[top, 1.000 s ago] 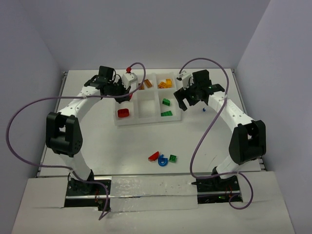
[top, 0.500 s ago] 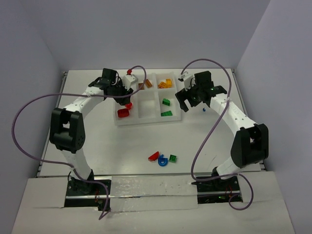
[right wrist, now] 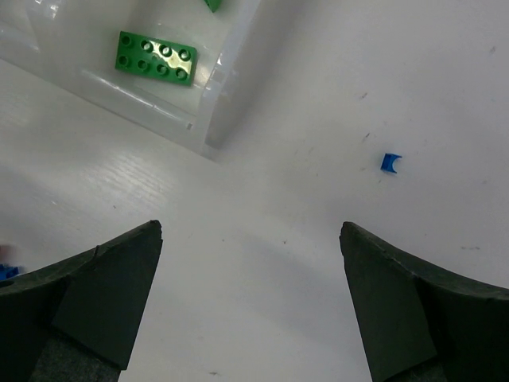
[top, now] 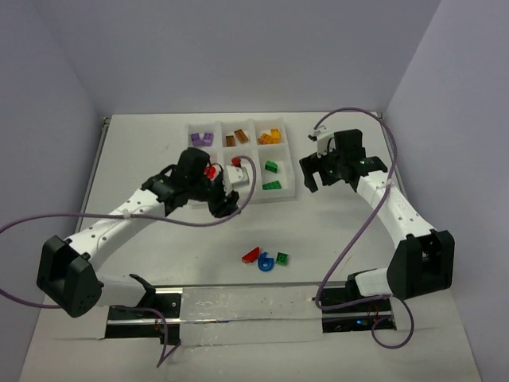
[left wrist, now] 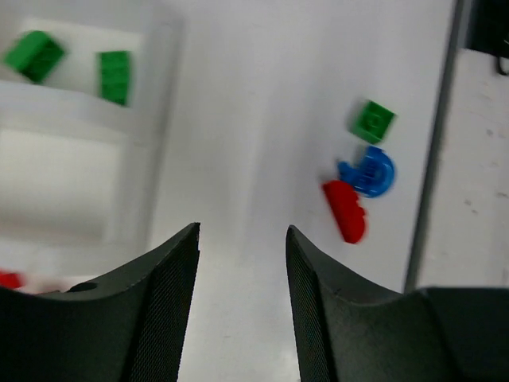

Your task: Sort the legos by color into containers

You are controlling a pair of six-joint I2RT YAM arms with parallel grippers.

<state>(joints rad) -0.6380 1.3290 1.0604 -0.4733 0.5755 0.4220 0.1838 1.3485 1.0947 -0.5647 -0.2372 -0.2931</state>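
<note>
White table [top: 159, 255], pale walls.

**Top view:**
- The tray [top: 254, 151] sits far centre and has six wells.
- The far row holds purple bricks [top: 203, 138], brown bricks [top: 236, 137] and orange bricks [top: 270, 136].
- Green bricks [top: 272, 185] lie in the near right well.
- The left gripper [top: 225, 203] hangs over the tray's near left corner and hides that well from me.
- The right gripper [top: 310, 177] is just beside the tray's right edge.
- Three loose pieces cluster on the table close to its near edge: a red curve [top: 251, 255], a blue curve [top: 266, 262] touching it, and a green square [top: 282, 258] just beside the blue.

**Left wrist:**
- The left gripper [left wrist: 242, 235] has its jaws apart, with only bare table between them.
- Ahead to the right I see the red curve [left wrist: 344, 210], blue curve [left wrist: 367, 171] and green square [left wrist: 372, 122].
- The tray wall [left wrist: 159, 119] is on the left, with the green bricks [left wrist: 115, 76] in their well.

**Right wrist:**
- The right gripper [right wrist: 250, 231] is spread wide and holds nothing.
- The tray corner [right wrist: 215, 135] lies ahead on the left, with a green plate [right wrist: 156, 57] flat inside.
- A tiny blue piece [right wrist: 390, 163] lies alone on the table, off to the right and well apart from the tray.
</note>
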